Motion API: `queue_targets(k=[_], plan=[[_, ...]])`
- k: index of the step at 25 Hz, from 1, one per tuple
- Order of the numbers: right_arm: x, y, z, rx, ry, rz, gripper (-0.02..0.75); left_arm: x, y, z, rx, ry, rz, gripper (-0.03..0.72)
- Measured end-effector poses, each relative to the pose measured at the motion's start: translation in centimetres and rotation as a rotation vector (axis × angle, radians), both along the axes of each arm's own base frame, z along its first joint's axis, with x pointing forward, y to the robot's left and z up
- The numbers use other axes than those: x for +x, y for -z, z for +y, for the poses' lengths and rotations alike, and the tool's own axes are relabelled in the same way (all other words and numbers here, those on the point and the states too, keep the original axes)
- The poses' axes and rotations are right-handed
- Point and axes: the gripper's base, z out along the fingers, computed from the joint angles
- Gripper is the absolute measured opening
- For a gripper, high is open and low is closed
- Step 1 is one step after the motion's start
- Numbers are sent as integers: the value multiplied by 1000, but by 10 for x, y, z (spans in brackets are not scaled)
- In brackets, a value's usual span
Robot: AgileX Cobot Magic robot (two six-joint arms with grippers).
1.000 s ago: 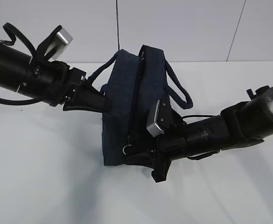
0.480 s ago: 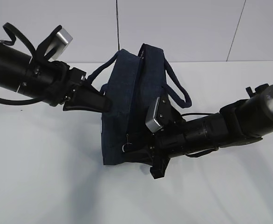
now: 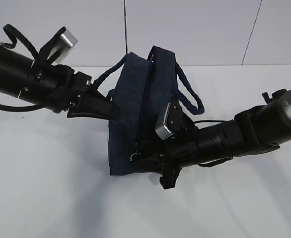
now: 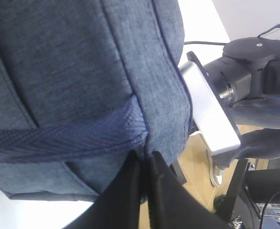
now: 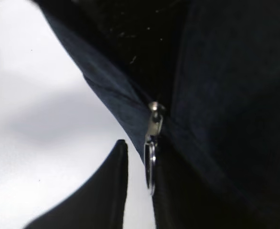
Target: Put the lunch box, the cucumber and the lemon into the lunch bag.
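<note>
The navy lunch bag (image 3: 135, 109) stands mid-table with its zipper closed; its metal ring pull (image 3: 134, 156) hangs at the near end. My left gripper (image 3: 112, 110) is shut on the bag's fabric, pinching the seam (image 4: 147, 160) just under the handle webbing (image 4: 68, 138). My right gripper (image 3: 148, 161) sits at the bag's near end. In the right wrist view the ring pull (image 5: 151, 164) hangs between that gripper's (image 5: 141, 153) jaws, against the right finger, with a gap to the left finger (image 5: 113, 186). The lunch box, cucumber and lemon are out of view.
White tabletop (image 3: 51, 188) spreads around the bag, with a white wall (image 3: 195, 29) behind. Two rope-like handles (image 3: 190, 99) loop off the bag's sides. The right arm's wrist camera (image 4: 209, 114) shows just beyond the bag in the left wrist view.
My right gripper has stayed at the ring pull, and its jaws have narrowed. The left gripper and the bag have stayed put.
</note>
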Motion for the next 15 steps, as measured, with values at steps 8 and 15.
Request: queue_targets(k=[8,15], plan=[[0,0,0,-2,5,5,1,0,0,0,0,0,0,-9],[1,1,-1,-15,12,4,1,0,0,0,0,0,0,-9]])
